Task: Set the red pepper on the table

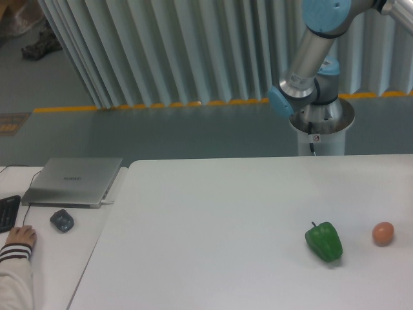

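The red pepper is out of view. The white table (213, 219) fills the lower middle and right of the camera view. Behind its far right edge rises the robot arm (310, 58), whose grey tube and blue joints run up out of the frame at the top right. The gripper itself is beyond the frame, so its fingers do not show.
A green bell pepper (324, 241) lies on the table at the right, and a small orange-pink ball (382, 233) sits to its right. On the adjoining desk at the left are a closed grey laptop (73, 181), a dark mouse (62, 221), a keyboard edge (8, 212) and a person's hand (19, 237).
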`<state>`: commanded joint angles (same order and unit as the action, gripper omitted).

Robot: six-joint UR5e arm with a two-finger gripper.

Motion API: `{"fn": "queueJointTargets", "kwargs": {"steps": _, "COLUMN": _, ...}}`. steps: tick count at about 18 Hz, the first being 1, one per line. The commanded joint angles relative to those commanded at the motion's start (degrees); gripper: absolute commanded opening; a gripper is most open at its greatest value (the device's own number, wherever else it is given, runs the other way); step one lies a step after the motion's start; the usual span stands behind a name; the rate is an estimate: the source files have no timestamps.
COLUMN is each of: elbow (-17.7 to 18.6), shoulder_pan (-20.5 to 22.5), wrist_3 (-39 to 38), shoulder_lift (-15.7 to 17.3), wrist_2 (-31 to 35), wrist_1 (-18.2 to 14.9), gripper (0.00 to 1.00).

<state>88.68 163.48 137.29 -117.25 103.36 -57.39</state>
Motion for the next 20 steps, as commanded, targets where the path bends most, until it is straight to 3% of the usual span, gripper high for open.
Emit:
{"fn": "queueJointTargets", "kwargs": {"steps": 6, "elbow": -0.26, "shoulder_pan": 0.0, "wrist_3": -0.7, "shoulder_lift": 0.26, "wrist_2": 0.0, "wrist_1": -0.18, "gripper": 0.37}}
{"fn": "queueJointTargets", "kwargs": {"steps": 15, "elbow": -0.62, "shoulder_pan": 0.17, "wrist_3": -0.53, "shoulder_lift": 3.16, "wrist_2": -0.44, "wrist_1": -1.67, "gripper": 0.36}}
{"fn": "queueJointTargets", "kwargs": {"steps": 20, "elbow": -0.7, "shoulder_pan": 0.26, "wrist_3": -1.4, "shoulder_lift": 7.02, "wrist_2": -3.24, "wrist_1": -6.75, "gripper": 0.36}}
